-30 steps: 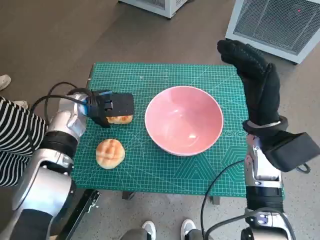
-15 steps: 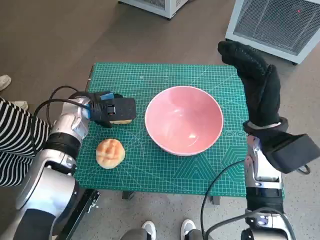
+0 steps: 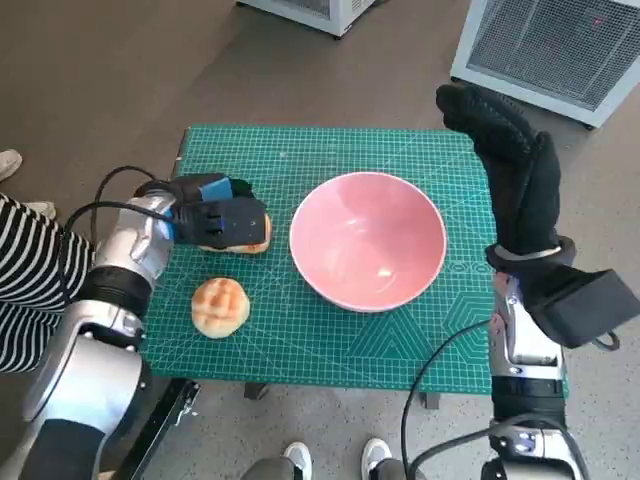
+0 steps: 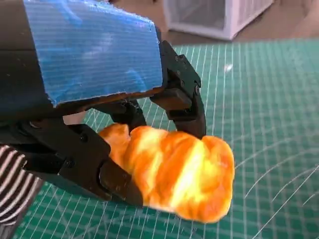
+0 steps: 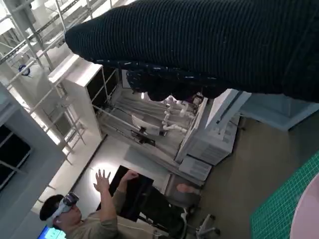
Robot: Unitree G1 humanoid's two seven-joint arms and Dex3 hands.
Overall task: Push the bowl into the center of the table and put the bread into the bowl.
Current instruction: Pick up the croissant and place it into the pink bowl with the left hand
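Observation:
A pink bowl (image 3: pixel 368 240) stands on the green mat (image 3: pixel 300 330), a little right of the middle. My left hand (image 3: pixel 220 222) grips a golden bread roll (image 3: pixel 258 232) just left of the bowl; the left wrist view shows the black fingers (image 4: pixel 184 107) closed around the roll (image 4: pixel 179 172), which still rests on the mat. A second round bun (image 3: pixel 220 306) lies on the mat near the front left. My right hand (image 3: pixel 515 165) in its black glove is raised above the table's right edge, holding nothing, fingers extended.
A white grilled appliance (image 3: pixel 550 45) stands on the floor at the back right. A person's striped sleeve (image 3: pixel 30 280) shows at the left, shoes (image 3: pixel 335 458) at the front. A person with raised hands (image 5: pixel 94 209) appears in the right wrist view.
My left hand has closed on the roll but not yet lifted it. The right hand and the bowl have stayed put.

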